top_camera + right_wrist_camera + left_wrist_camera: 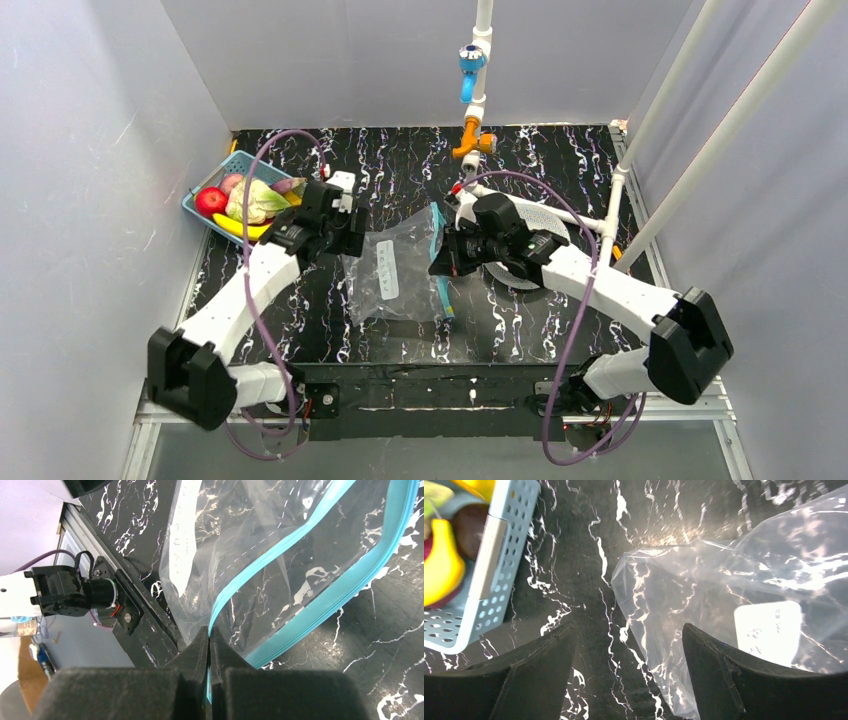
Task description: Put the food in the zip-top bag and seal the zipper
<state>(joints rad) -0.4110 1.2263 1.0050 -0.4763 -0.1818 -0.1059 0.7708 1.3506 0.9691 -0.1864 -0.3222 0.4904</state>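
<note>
Pinching one lip of the teal zipper (280, 555), the right gripper (210, 636) holds the empty zip-top bag (395, 268) mid-frame; the left gripper (629, 632) hangs spread over it; the food (250, 203) sits in the blue basket (196, 211), upper left. Filling and sealing remain.

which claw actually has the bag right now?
The right claw: it is shut on one lip of the teal zipper. The left claw stands open above the zip-top bag's other end, gripping nothing.

The left arm's fingers (534, 680) stand apart, the right arm's fingers (165, 690) pressed together.
</note>
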